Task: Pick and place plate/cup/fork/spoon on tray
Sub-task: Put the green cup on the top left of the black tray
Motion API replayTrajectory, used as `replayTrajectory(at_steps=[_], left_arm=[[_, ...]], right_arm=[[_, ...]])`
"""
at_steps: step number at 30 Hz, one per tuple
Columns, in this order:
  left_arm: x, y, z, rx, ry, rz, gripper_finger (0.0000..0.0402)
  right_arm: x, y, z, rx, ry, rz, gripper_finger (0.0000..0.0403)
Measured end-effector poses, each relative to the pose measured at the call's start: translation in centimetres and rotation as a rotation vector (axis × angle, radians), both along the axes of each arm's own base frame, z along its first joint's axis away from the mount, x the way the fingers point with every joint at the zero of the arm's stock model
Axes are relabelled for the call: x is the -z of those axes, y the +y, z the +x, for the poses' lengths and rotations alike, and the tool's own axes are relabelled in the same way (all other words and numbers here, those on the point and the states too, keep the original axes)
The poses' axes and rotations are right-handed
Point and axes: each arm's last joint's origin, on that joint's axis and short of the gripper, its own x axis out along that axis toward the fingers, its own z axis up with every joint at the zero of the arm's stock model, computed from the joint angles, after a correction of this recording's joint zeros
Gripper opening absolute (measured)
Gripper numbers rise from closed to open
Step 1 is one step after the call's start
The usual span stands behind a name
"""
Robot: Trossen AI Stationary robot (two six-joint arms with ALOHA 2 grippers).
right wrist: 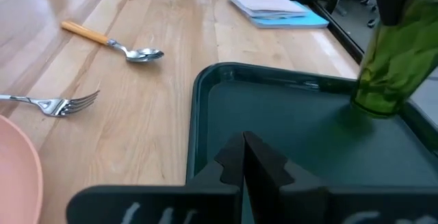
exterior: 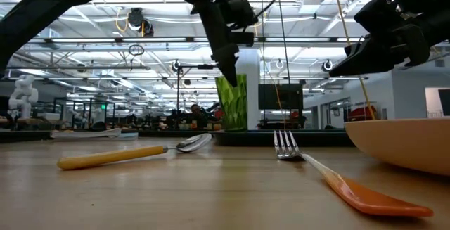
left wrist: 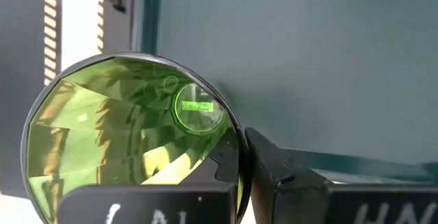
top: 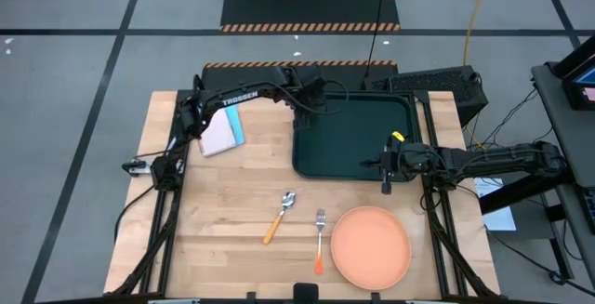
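The dark green cup (left wrist: pixel 130 142) is in my left gripper (left wrist: pixel 236 176) over the far left corner of the dark tray (top: pixel 358 151). In the right wrist view the cup (right wrist: pixel 391 59) stands tilted, its base low at the tray floor. My right gripper (right wrist: pixel 243 162) is shut and empty above the tray's near right part (top: pixel 383 165). The salmon-orange plate (top: pixel 371 245), the fork (top: pixel 320 239) and the spoon (top: pixel 279 216) lie on the wooden table in front of the tray. My left gripper holds the cup by its rim wall (left wrist: pixel 233 157), one finger inside the cup and one outside. The fingers come from above, pointing down. The cup hangs tilted; I cannot tell whether its base (right wrist: pixel 373 107) touches the tray floor.
A light blue-and-white notepad (top: pixel 223 132) lies on the table left of the tray, under my left arm. The plate (exterior: pixel 408 142) and the fork (exterior: pixel 330 177) lie close to the table's near edge.
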Motion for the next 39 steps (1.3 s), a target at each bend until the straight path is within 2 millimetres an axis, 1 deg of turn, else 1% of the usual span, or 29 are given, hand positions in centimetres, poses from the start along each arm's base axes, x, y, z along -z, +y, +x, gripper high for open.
replayTrajectory(at_steps=[3,11,18,26,30,33,39], left_arm=[[0.1,0.6,-0.2,-0.016,0.005,0.006,0.0017],[0.4,1.5,0.4,-0.011,-0.048,0.053,0.0058],[0.4,1.5,0.7,-0.016,-0.068,0.064,0.008],[0.4,1.3,0.8,-0.026,-0.07,0.067,0.0082],[0.4,1.5,0.7,-0.111,-0.064,0.094,0.0082],[0.4,1.5,0.6,-0.164,-0.068,0.081,0.0083],[0.4,0.7,1.0,-0.171,-0.078,0.068,0.0083]], right_arm=[[0.0,0.0,0.0,0.0,0.001,0.0,0.0],[0.0,0.0,0.0,0.0,0.005,0.0,0.0],[0.0,0.0,0.0,-0.006,0.007,-0.014,0.0],[0.0,0.0,0.0,-0.015,0.01,-0.034,0.0],[0.0,0.0,0.0,-0.02,0.011,-0.045,0.0],[0.0,0.0,0.0,-0.022,0.012,-0.053,0.0],[0.0,0.0,0.0,-0.033,0.016,-0.078,0.0]])
